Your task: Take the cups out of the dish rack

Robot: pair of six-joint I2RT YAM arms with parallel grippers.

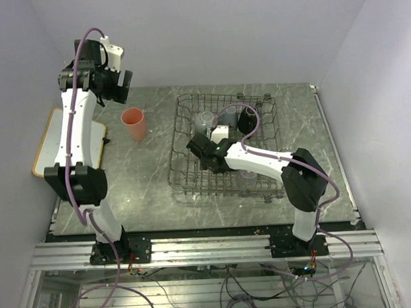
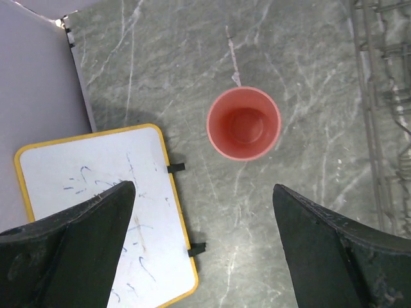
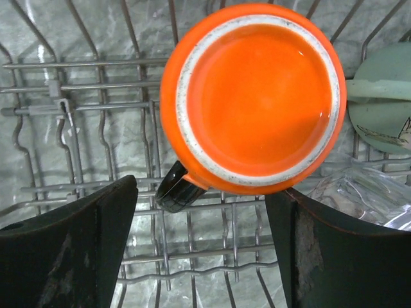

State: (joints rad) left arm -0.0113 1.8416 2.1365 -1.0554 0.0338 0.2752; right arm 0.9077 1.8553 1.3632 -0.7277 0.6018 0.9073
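Left gripper point(image 2: 204, 192) is hanging open and empty above the pink tumbler point(image 2: 243, 123), which is standing upright on the table point(image 2: 308, 77) beside the dish rack point(image 3: 90, 64). Right gripper point(image 3: 202, 192) is straddling the inverted orange mug point(image 3: 253, 96) inside the rack, jaws apart, not gripping. Risk: 1 closing finger is likely catching the mug's handle, twisting the mug against the clear glass point(image 3: 359, 192).

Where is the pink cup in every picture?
Top external: the pink cup stands upright, left of the dish rack.
Left wrist: upper middle, seen from above, with the rack at the right edge.
Right wrist: not in it, only rack wires.
Shared landmark: the dish rack.
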